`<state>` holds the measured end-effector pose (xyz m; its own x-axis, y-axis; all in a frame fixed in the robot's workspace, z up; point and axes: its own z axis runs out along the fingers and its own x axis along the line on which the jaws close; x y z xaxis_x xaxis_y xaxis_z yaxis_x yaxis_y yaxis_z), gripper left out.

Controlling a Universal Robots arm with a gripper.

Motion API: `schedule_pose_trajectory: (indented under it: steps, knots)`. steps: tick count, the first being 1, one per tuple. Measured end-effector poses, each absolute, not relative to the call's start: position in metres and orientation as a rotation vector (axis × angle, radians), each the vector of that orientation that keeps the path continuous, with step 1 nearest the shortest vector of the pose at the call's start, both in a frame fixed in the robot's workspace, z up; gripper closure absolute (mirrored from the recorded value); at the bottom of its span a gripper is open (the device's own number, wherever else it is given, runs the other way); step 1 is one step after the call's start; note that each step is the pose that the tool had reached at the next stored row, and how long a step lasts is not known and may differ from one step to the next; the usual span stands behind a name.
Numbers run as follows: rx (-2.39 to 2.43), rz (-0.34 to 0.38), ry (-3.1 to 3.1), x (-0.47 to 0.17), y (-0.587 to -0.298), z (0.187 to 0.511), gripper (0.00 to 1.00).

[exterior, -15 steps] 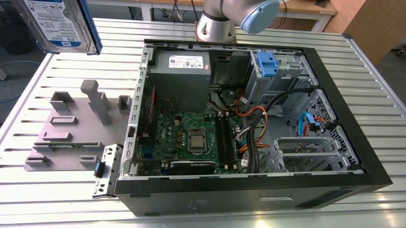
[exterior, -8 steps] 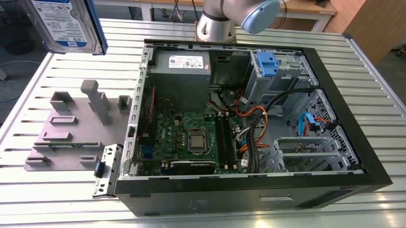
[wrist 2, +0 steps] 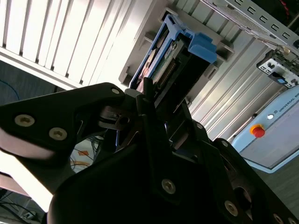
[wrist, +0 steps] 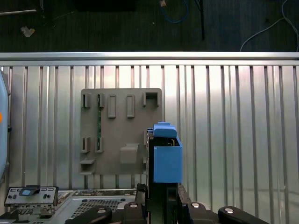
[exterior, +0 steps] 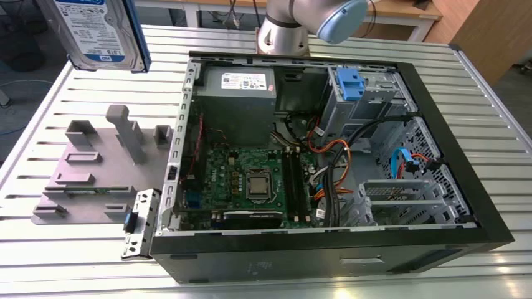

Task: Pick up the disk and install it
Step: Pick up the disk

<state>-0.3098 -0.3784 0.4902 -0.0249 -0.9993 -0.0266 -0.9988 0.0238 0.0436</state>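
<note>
Ribbed aluminium table [exterior: 499, 99]: carries everything.

Black tower computer case [exterior: 332, 255]: lies on its side on the table with the side panel off. A green motherboard [exterior: 249, 180] shows inside, and a grey metal box with a white sticker [exterior: 237, 93] sits in the far corner.

Silver-and-blue robot arm [exterior: 291, 25]: stands on the table behind the case.

Flat grey fixture plate with upright holder blocks [exterior: 91, 180]: lies on the table at the exterior view's left, beside the case. It is seen from above in the first wrist view [wrist: 121, 135].

Disk [exterior: 98, 31]: flat rectangular silver hard drive with a blue-and-white label in a blue plastic carrier. It is off the table, at the exterior view's upper left. In the second wrist view it is edge-on [wrist 2: 161, 56], with the blue end tab pointing away from the wrist. In the first wrist view the tab [wrist: 167, 163] overlaps the plate's edge.

Black two-finger gripper [wrist 2: 161, 100]: fingers are clamped on the disk's faces. It also shows in the first wrist view [wrist: 161, 205].
</note>
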Motion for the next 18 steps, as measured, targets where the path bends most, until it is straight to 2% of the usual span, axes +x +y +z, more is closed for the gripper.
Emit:
schedule_pose_trajectory:
  steps: [18]
  knots:
    - [2.185, -0.078, -2.239, -0.269, -0.378, 0.49, 0.65]
